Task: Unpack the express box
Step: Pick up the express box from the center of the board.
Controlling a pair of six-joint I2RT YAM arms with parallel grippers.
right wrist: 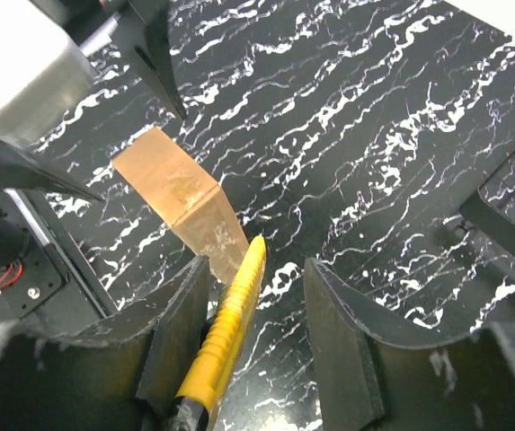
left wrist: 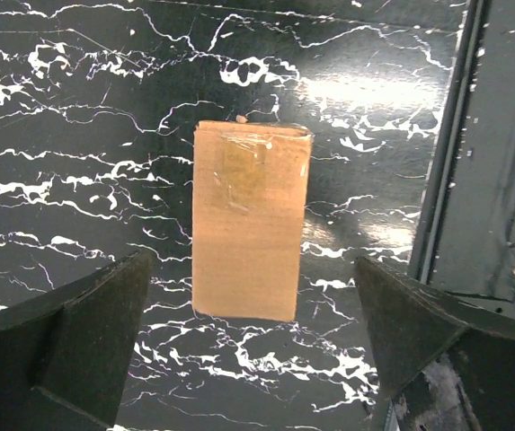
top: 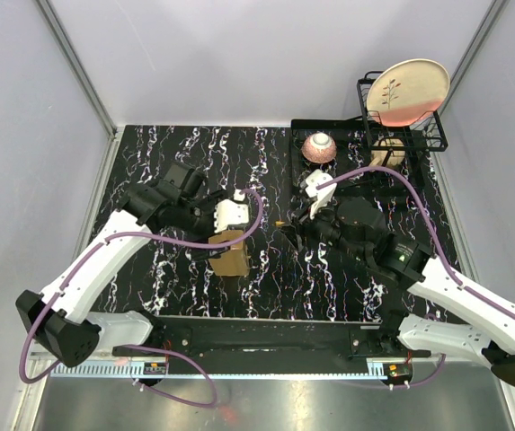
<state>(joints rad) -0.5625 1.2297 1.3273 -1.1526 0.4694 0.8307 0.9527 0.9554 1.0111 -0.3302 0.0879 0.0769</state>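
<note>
The express box (top: 230, 253) is a tall brown cardboard box lying shut on the black marble table, left of centre. It has clear tape on its far end in the left wrist view (left wrist: 250, 224). My left gripper (top: 221, 235) hovers just above it, open and empty, with its jaws wider than the box (left wrist: 253, 269). My right gripper (top: 295, 229) is to the box's right and holds a yellow utility knife (right wrist: 230, 332) that lies along its left finger. The knife tip (top: 280, 222) points at the box's taped end (right wrist: 181, 202), close to it. In the right wrist view my right gripper (right wrist: 257, 269) is half closed.
A pink bowl (top: 319, 146) sits on a black tray (top: 365, 175) at the back right. A black wire dish rack (top: 432, 135) holds a pink plate (top: 408, 90). Grey walls enclose the table. A metal rail (left wrist: 446, 180) runs along the table's near edge.
</note>
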